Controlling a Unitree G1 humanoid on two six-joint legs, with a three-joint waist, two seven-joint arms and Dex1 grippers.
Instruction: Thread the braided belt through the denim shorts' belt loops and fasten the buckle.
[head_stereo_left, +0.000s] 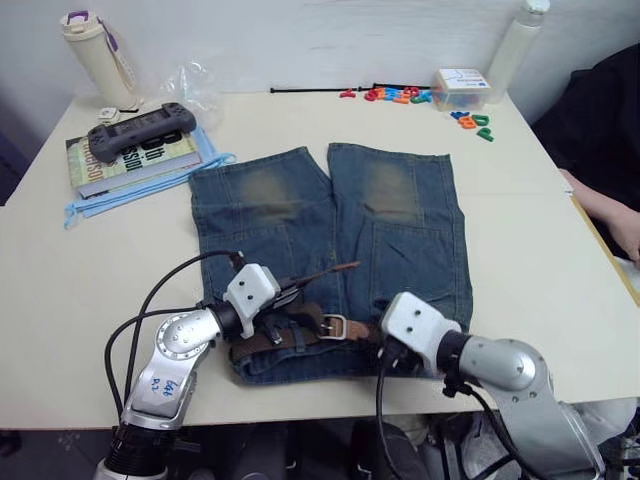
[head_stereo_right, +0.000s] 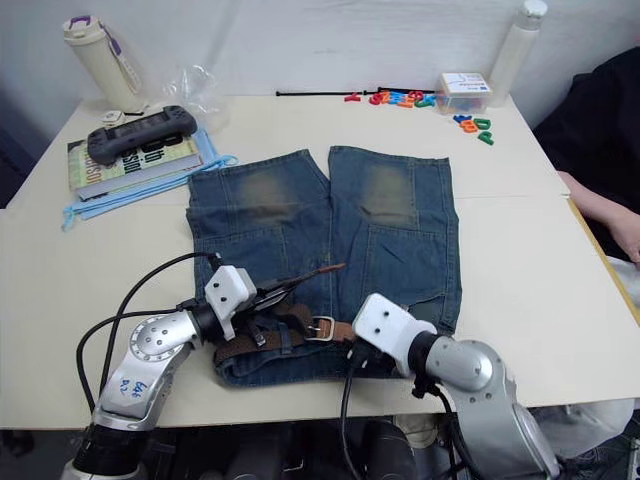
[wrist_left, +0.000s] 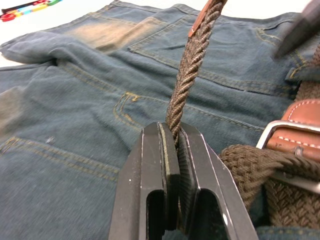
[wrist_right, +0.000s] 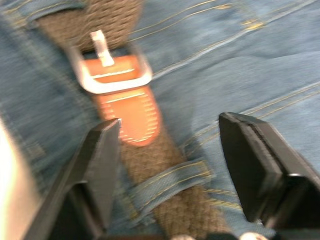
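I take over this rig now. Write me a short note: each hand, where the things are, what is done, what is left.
Left hand: shut on the braided belt, holding its free end lifted over the denim shorts.
Right hand: open, above the belt near the buckle, holding nothing.
Done: belt lies along the waistband and passes under at least one belt loop.
Left: the free end seems already through the buckle; fasten it, check the remaining loops.

On the worktop (head_stereo_left: 520, 260) I count one pair of denim shorts (head_stereo_left: 330, 250), one braided belt (head_stereo_left: 290, 335) with one buckle (head_stereo_left: 332, 326), two bottles (head_stereo_left: 95, 50) (head_stereo_left: 518, 45), one book (head_stereo_left: 130, 160), one game console (head_stereo_left: 140, 128), one small box (head_stereo_left: 460, 88), and a scatter of coloured letters (head_stereo_left: 400, 96).
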